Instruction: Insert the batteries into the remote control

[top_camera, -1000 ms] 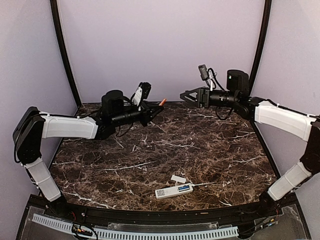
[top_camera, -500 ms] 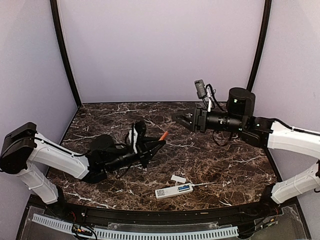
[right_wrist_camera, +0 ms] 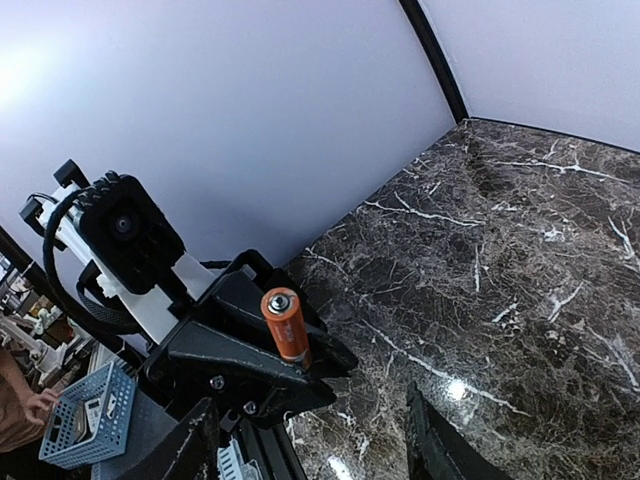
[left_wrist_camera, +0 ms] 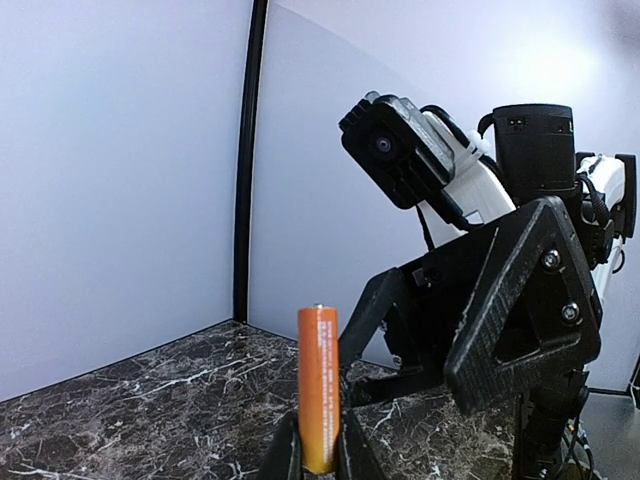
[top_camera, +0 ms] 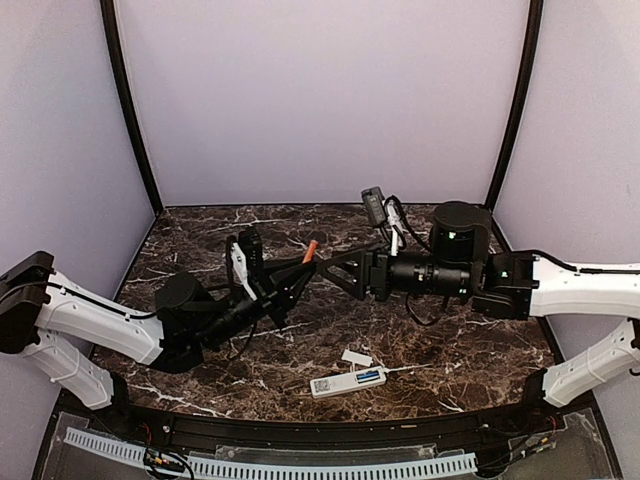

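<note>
My left gripper (top_camera: 305,262) is shut on the lower end of an orange-red battery (top_camera: 312,247), which stands upright above the table's middle. The left wrist view shows that battery (left_wrist_camera: 318,388) pinched between my two fingertips. My right gripper (top_camera: 335,270) points left at it, open, its tips just beside the battery and not touching. From the right wrist the battery (right_wrist_camera: 285,325) sits ahead of my spread fingers (right_wrist_camera: 195,440). The white remote control (top_camera: 345,381) lies back up near the front edge. A blue battery (top_camera: 372,376) shows at its right end.
A small white cover piece (top_camera: 356,357) lies just behind the remote. Purple walls with black corner posts (top_camera: 130,110) close in the dark marble table (top_camera: 450,330). Both arms meet over the table's middle.
Both arms came from the back wall toward the middle. The left one brought the battery toward the front and up to the right gripper, which moved left and narrowed slightly.
</note>
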Robot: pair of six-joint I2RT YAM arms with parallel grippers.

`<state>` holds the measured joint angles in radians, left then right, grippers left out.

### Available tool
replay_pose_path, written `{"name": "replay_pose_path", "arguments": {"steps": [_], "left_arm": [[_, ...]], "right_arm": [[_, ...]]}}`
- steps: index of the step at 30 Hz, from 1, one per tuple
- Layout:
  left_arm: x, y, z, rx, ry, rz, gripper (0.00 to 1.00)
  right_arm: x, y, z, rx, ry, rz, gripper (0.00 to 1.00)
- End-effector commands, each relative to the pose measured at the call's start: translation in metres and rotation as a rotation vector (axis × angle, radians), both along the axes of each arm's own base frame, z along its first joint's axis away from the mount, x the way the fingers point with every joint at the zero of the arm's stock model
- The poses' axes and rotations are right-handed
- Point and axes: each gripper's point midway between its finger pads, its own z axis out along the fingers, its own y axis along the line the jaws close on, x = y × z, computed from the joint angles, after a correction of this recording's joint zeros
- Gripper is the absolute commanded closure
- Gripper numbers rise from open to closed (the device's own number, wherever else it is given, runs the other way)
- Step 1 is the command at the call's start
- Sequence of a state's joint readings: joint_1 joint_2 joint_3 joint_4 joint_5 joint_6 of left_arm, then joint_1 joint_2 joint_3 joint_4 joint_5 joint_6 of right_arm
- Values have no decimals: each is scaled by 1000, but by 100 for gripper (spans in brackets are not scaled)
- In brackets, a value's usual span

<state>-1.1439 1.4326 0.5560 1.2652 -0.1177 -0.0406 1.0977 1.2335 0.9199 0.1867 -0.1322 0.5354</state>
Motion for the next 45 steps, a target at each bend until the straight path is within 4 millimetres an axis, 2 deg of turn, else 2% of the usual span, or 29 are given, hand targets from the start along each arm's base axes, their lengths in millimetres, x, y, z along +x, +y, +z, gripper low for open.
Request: {"name": "replay_pose_path", "arguments": {"steps": [1, 5, 10, 15, 19, 25, 30, 32, 33, 34, 35, 39, 41, 45], "left_arm": [[-2, -2, 15, -31, -18, -6, 100], [1, -5, 15, -34, -25, 6, 100], [2, -13, 11, -14, -26, -6, 100], [3, -14, 12, -44, -13, -14, 100], [2, -14, 13, -49, -15, -21, 100], [0, -14, 11, -37, -11, -28, 100], [1, -11, 5, -9, 3, -16, 99], [5, -9, -9, 59, 41, 7, 79], [5, -6, -10, 73, 49, 17, 64], [8, -4, -23, 127, 76, 39, 58], [9, 0, -26, 144, 83, 54, 50], [1, 10, -51, 223, 108, 34, 39], [-3, 13, -60, 239, 127, 18, 39], [-11, 23, -67, 254, 141, -1, 43]], "right_arm": [[-7, 12, 33, 64, -119, 57, 41], [-1, 17, 36, 47, -174, 51, 45], [4, 18, 47, 70, -208, 34, 60], [5, 23, 47, 64, -198, 53, 74], [4, 26, 44, 53, -183, 64, 78], [4, 26, 39, 40, -169, 68, 100], [1, 23, 33, -16, -160, 103, 100], [4, 19, 29, -68, -148, 124, 100], [5, 16, 23, -107, -134, 135, 100], [7, 12, 18, -145, -127, 143, 100], [7, 9, 13, -177, -125, 153, 100], [6, 0, -7, -283, -105, 203, 100], [6, -2, -19, -373, -102, 230, 100], [7, -15, -30, -591, -137, 293, 100]]}}
